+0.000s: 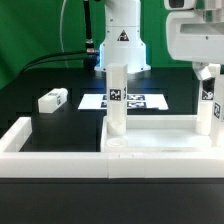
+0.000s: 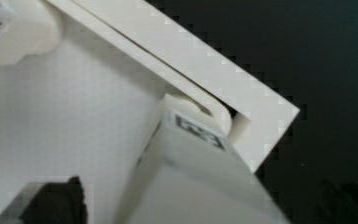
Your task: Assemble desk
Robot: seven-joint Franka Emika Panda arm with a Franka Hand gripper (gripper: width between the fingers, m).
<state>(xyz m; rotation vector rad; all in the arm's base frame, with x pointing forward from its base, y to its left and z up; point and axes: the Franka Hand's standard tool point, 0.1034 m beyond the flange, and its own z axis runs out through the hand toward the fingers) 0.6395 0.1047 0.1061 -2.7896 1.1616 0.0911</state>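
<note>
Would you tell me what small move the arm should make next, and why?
Probably turn the gripper about the upright leg, then close on it: its jaws stand open about the top of the upright leg standing at the tabletop corner, though a loose leg lies waiting on the table.

Matt white plastic tabletop [image 1: 160, 150], matt black table [image 1: 60, 75]

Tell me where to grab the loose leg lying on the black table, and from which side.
Take the loose leg across its two long sides, about mid-length, coming straight down from above. It lies flat on the table, apart from everything else, so those long faces look free and parallel, and a downward approach should meet nothing on the way.
</note>
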